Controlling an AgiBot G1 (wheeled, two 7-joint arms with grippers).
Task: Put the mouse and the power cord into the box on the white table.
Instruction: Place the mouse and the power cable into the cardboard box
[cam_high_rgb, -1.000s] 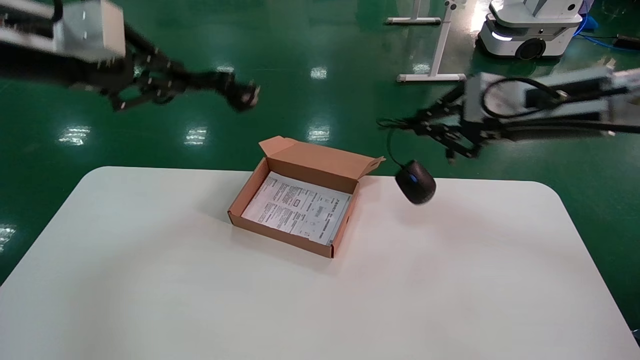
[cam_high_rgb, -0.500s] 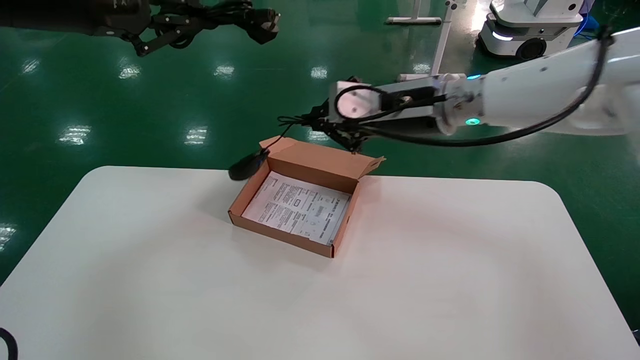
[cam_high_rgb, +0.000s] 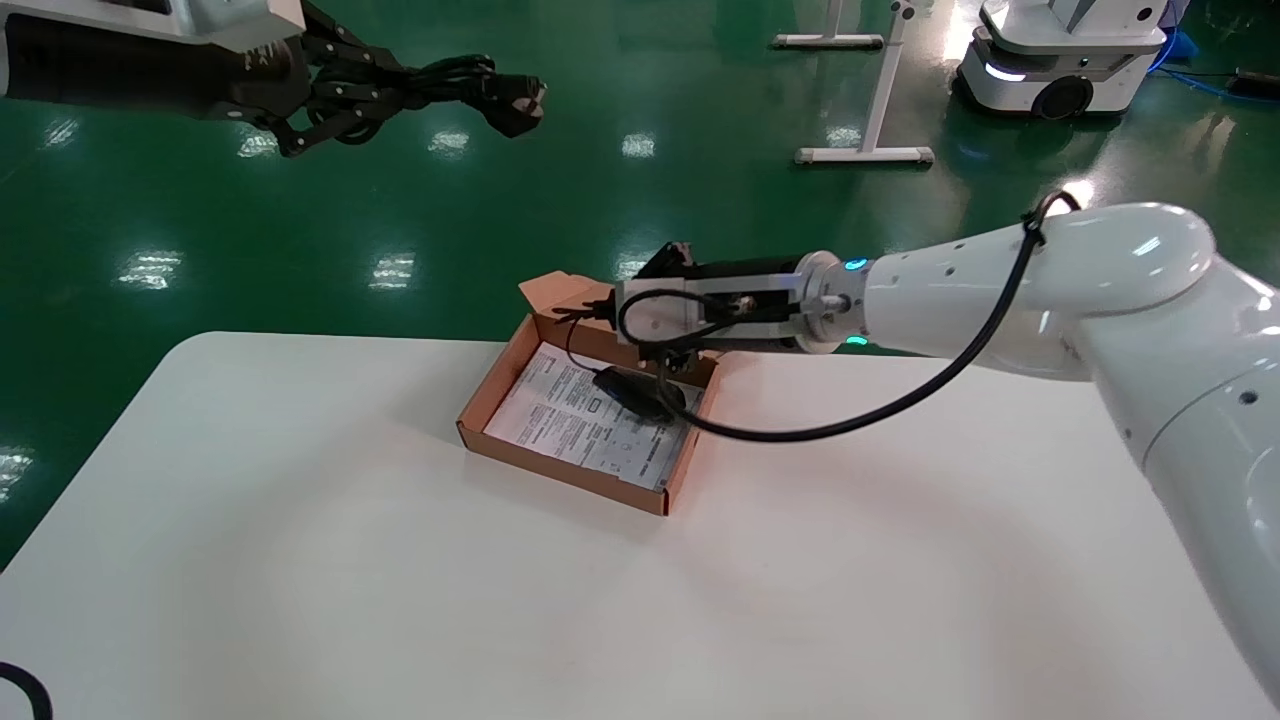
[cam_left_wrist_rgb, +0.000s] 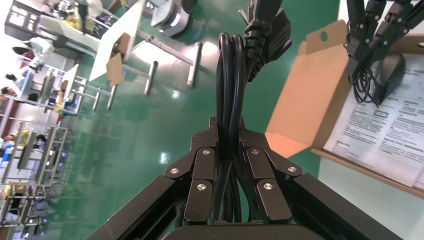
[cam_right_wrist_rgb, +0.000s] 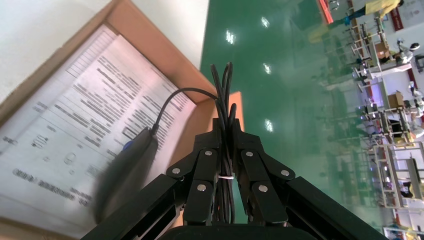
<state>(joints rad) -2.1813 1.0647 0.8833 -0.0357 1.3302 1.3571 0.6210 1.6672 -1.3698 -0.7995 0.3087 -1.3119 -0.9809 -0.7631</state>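
The brown cardboard box (cam_high_rgb: 493, 390) lies open on the white table (cam_high_rgb: 300, 560), a printed sheet lining its bottom. My right gripper (cam_high_rgb: 590, 312) hovers over the box's far side, shut on the mouse's bundled thin cable (cam_right_wrist_rgb: 224, 100). The black mouse (cam_high_rgb: 640, 392) hangs from that cable low over the sheet, inside the box walls; whether it touches the sheet I cannot tell. My left gripper (cam_high_rgb: 400, 85) is high at the far left, off the table, shut on the coiled power cord (cam_left_wrist_rgb: 229, 90), whose plug (cam_high_rgb: 515, 100) sticks out ahead.
The box's flap lid (cam_high_rgb: 650, 320) stands open along its far edge, right under my right gripper. Beyond the table is green floor with a white stand's feet (cam_high_rgb: 865, 150) and a white mobile base (cam_high_rgb: 1060, 50).
My right arm swung left across the table's far edge and came down over the box; the dangling mouse moved from right of the box, past its left corner, to over the sheet. The left arm shifted little.
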